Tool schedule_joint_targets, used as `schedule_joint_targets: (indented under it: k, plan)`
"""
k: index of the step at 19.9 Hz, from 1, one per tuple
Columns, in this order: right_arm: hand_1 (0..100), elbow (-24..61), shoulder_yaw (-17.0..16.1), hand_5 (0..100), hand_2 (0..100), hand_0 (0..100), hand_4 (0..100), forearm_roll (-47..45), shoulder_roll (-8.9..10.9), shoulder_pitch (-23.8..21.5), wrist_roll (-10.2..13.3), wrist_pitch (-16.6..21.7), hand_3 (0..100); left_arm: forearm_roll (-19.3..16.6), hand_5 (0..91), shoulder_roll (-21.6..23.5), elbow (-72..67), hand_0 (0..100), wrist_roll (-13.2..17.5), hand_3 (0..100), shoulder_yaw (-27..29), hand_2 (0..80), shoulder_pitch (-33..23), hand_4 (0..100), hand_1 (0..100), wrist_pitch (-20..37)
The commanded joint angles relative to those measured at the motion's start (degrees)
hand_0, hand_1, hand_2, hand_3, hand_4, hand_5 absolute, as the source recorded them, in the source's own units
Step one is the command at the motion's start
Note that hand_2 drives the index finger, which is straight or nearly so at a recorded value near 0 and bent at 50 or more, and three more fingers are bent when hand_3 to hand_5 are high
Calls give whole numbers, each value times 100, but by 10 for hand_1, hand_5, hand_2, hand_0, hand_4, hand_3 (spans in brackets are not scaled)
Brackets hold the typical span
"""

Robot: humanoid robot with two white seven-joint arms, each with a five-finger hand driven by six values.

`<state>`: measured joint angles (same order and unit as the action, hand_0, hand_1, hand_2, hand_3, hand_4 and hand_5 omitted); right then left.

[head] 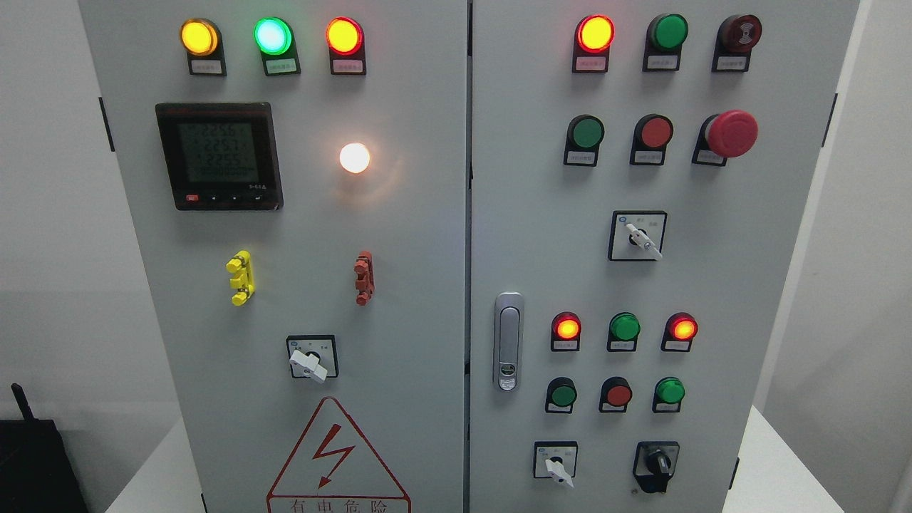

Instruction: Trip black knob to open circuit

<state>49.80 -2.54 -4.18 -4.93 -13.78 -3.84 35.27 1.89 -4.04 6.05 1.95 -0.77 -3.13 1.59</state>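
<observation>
We face a grey control cabinet (427, 285), and neither of our hands shows in the head view, so we cannot tell how their fingers stand. The black knob (657, 464) sits at the lower right of the right door, just right of a white-handled selector switch (557, 467). Above it, two small red lamps (567, 328) glow either side of a green one.

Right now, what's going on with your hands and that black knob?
Both hands out of view. Black knob untouched, lower right of right door. Nothing blocking it.
</observation>
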Motion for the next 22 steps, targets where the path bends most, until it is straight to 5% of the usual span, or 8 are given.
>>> schedule_joint_targets:
  k: [1,12,22]
  plan:
    - [675,231,-80,601,0,443,705,-30,-17,-2,6,94,840,14,0,-9,1,120,-1,0,7,0,14,0,389,8]
    - [729,1250,-229,678,0,625,747,-39,-8,-2,15,217,877,14,0,-9,1,120,-1,0,7,0,14,0,389,8]
    - [782,2129,-212,911,0,830,874,-48,-8,16,181,156,983,14,0,-9,1,120,-1,0,7,0,23,0,389,8]
